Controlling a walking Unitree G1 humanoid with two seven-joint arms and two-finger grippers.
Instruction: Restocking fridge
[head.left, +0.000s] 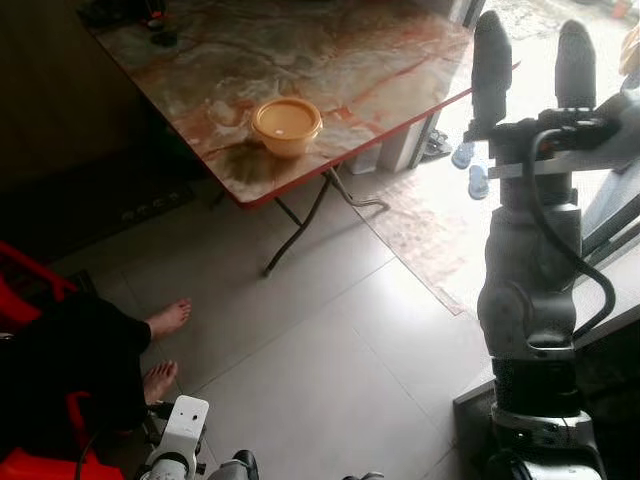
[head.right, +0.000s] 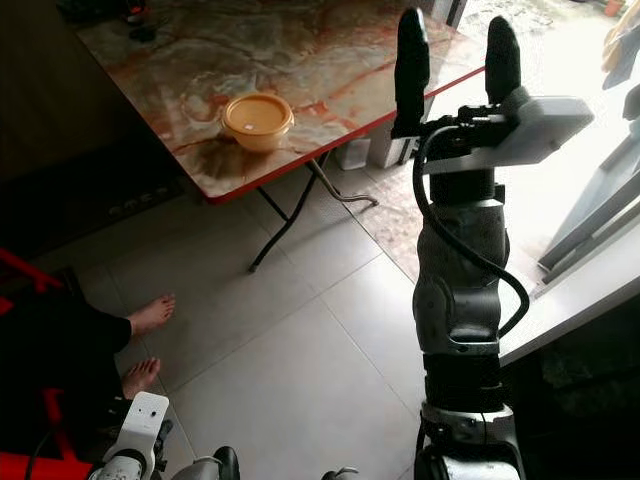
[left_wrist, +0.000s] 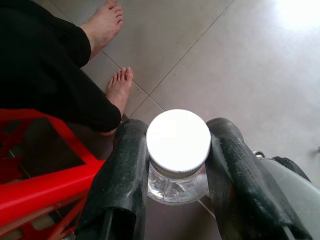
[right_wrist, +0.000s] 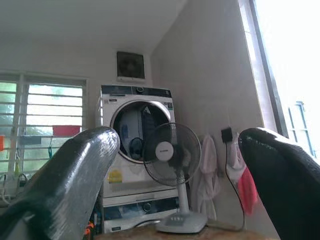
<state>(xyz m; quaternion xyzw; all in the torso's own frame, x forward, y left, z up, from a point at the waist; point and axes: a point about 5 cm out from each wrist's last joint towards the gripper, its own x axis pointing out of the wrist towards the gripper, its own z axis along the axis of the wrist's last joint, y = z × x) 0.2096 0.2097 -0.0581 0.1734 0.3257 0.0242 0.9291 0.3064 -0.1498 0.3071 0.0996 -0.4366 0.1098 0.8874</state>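
Two grippers: left gripper (left_wrist: 177, 172) clamped on a white-capped bottle (left_wrist: 178, 142), low over floor tiles beside a person's bare feet (left_wrist: 119, 89); right gripper (head.left: 533, 65) raised, fingers apart, holding nothing; wrist view adds fan (right_wrist: 171, 160), washing machine (right_wrist: 134, 145); yellow bowl (head.left: 286, 124) on table (head.left: 400, 60).

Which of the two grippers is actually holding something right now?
The left gripper: its fingers clamp a white-capped bottle low near the floor. The right gripper, raised upright, is open and empty.

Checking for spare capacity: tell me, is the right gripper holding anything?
No, the right gripper is raised with its fingers spread apart and nothing between them.
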